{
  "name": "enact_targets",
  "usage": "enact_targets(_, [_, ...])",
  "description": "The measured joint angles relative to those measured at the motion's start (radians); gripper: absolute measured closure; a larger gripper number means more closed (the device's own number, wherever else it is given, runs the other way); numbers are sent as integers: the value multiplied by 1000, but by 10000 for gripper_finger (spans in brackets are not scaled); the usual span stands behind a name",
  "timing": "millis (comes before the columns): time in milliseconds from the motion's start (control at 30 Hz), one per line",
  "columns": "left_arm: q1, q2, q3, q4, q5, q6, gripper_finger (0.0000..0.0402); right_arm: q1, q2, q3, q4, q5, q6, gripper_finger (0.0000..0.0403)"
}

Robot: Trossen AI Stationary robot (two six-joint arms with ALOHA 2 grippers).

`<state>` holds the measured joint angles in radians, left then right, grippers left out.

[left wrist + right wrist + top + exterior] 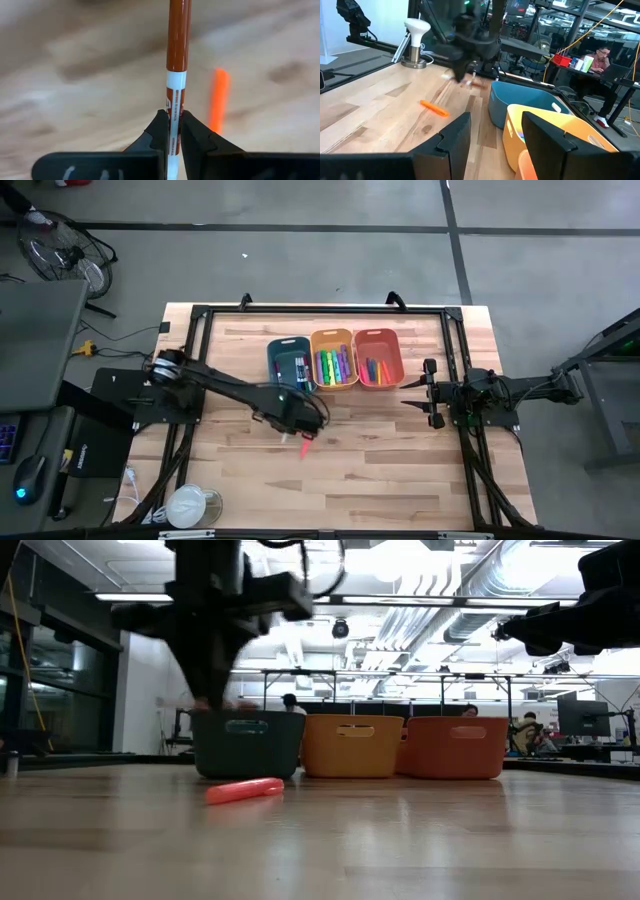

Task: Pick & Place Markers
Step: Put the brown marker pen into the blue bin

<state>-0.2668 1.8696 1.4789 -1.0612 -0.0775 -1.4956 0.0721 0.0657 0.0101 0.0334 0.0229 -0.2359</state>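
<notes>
Over the surface [400, 470], just in front of the teal bin [291, 363], the left claw [170, 129] is clenched on a brown-red marker [177, 60], whose long axis runs straight out between the fingertips. A loose orange marker [218, 100] lies on the wood just beside that claw, roughly parallel to the held one and much nearer this arm than the other. Next come the yellow-orange bin [334, 358] and the orange bin [378, 356], both holding markers. At the far right the right claw [418, 392] waits, fingers released and empty
</notes>
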Motion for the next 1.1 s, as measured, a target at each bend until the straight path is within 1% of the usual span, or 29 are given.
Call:
enact_targets(67, [14,-40,-5,-51,-22,-1,382,0,0,0,0,0,0,236])
enact_targets(133, [31,-73,1,-48,-46,0,382,0,0,0,0,0,0,236])
enact_targets(233, [58,-122,-4,-116,-72,3,382,0,0,0,0,0,0,236])
enact_targets(300, [86,-140,0,-106,-83,11,382,0,0,0,0,-1,0,236])
enact_targets(400, [135,-169,-3,-136,-90,33,382,0,0,0,0,0,0,236])
enact_targets(467, [175,-170,2,-114,-87,62,382,0,0,0,0,0,0,236])
enact_targets(633, [283,-166,-1,-84,-31,154,382,0,0,0,0,0,0,236])
enact_targets(733, [337,-166,-1,-54,-19,182,382,0,0,0,0,0,0,236])
enact_targets(967, [428,-166,-1,-49,-14,179,382,0,0,0,0,0,0,236])
enact_targets(1100, [459,-145,0,-38,-9,134,382,0,0,0,0,-1,0,236])
